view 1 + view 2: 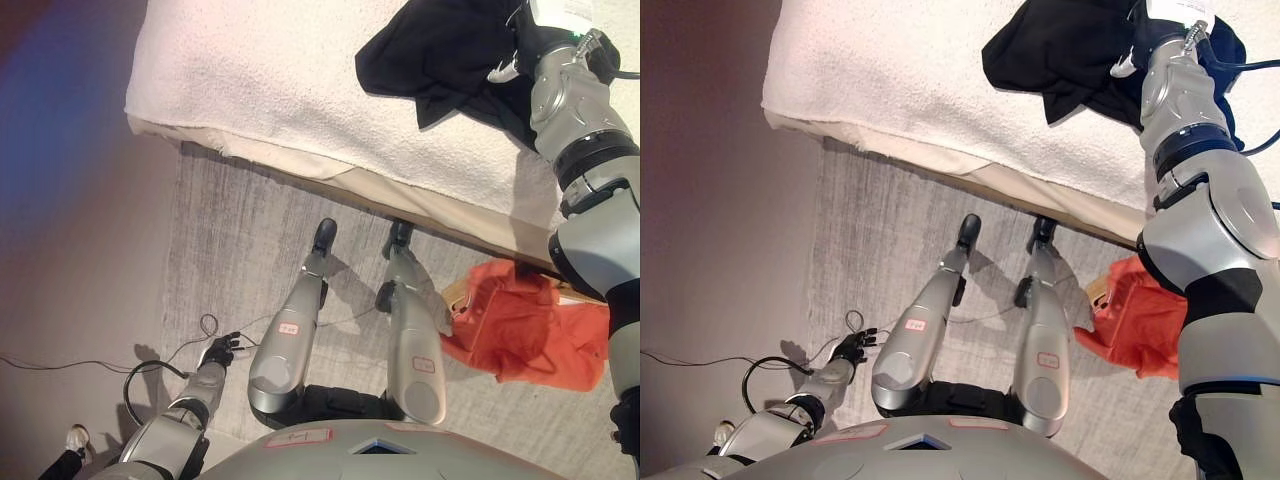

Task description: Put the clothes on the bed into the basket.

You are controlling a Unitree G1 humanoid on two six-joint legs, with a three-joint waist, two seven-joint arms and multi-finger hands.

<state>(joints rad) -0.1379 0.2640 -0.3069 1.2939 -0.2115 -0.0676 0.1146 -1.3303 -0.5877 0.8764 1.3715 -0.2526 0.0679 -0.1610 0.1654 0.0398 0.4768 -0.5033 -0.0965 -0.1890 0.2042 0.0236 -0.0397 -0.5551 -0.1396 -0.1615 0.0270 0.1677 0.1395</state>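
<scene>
**Robot:** While you ask, start at the left: my left hand hangs low beside me over the grey carpet, fingers loose and holding nothing. It has no job yet, I think, so it stays clear of the bed.

**Observer:** And further right?

**Robot:** The bed runs across the far side under a cream textured blanket. On its right part lies the black garment, crumpled, still on the blanket. My right arm reaches out over it, and my right hand is down at the cloth.

**Observer:** Has it got hold?

**Robot:** I cannot tell. My wrist covers most of the hand in both views and dark fingers sit against dark cloth; only a pale fingertip shows. I judge I am at the grasp, but nothing shows the cloth lifted.

**Observer:** The basket?

**Robot:** Nearer me on the right, on the floor just beside the bed's edge, an orange garment is heaped over what seems a pale woven rim. That is probably the basket, placed close so the carry from the bed is short. My right arm cuts off its right side, and the orange cloth hides nearly all the rest.
</scene>
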